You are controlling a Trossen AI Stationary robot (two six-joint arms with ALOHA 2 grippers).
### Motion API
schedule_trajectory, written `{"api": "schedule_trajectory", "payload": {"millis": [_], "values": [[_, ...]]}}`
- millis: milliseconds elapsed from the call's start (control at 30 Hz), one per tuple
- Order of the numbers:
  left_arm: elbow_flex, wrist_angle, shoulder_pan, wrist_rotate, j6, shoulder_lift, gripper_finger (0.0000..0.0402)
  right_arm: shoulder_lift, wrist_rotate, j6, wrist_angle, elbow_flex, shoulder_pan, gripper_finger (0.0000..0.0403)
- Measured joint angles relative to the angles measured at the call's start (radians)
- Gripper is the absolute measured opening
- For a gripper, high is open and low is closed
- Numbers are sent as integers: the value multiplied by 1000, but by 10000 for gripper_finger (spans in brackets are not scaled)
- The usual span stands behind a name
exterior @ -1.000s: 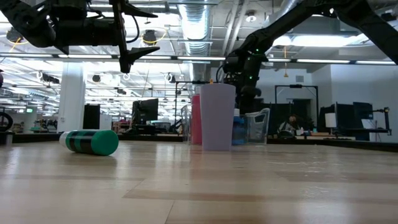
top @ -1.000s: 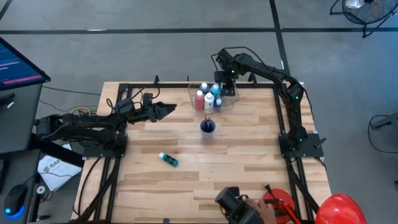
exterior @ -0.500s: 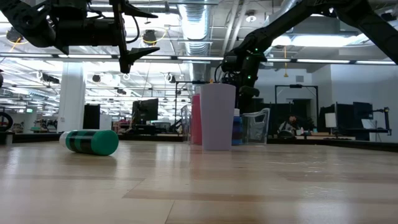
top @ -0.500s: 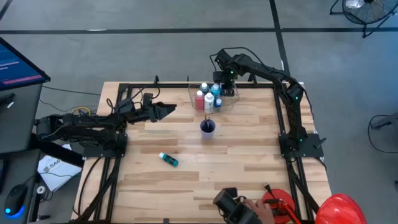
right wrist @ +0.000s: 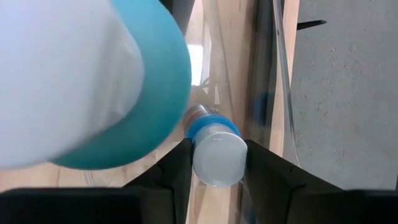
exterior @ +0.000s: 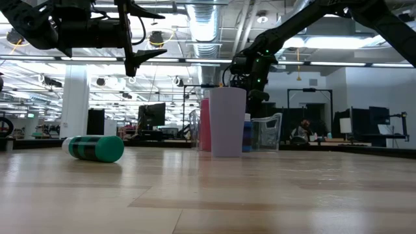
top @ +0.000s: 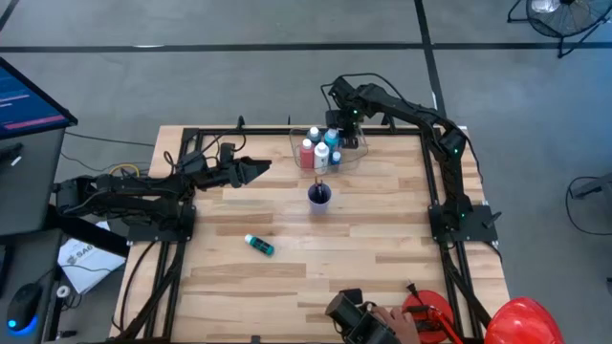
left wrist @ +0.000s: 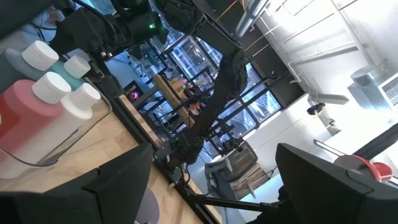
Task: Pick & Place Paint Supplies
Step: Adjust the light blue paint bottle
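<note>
1. Right pincer point(right wrist: 216, 163) is down in the clear tub point(top: 359, 150) at the 12 o'clock edge of the table point(top: 382, 239). Its fingers are closed part-way on a small blue bottle point(right wrist: 214, 149); the white cap sits squarely between them, long axis pointing back toward the wrist.
2. A larger teal bottle point(right wrist: 93, 81) crowds that grip on one side, near or touching; I cannot tell which.
3. Other bottles in the tub: red point(top: 307, 153), white caps clustered beside it.
4. Still out on the table: a teal-green bottle point(top: 259, 246) lying on its side toward 7 o'clock of the purple cup point(top: 319, 195), long axis running roughly 10 to 4 o'clock.
5. Left pincer point(top: 256, 168) hangs wide apart and empty, above the table near 10 o'clock. The lying bottle is at its 6 o'clock, so the left arm looks the nearer one for it.
6. Versus one second back: right arm sits marginally shifted over the tub, its fingers slightly narrower; bottles, cup and left arm unchanged.
</note>
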Motion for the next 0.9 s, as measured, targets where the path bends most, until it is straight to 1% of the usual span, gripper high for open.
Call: {"api": "schedule_trajectory", "payload": {"millis": [100,367,700,900], "values": [[0,0,0,0,0,0,335,0,0,0,1,0,0,122],[0,0,0,0,0,0,335,0,0,0,1,0,1,140],[0,0,0,0,0,0,335,0,0,0,20,1,14,124],[0,0,0,0,0,0,335,0,0,0,33,1,19,136]]}}
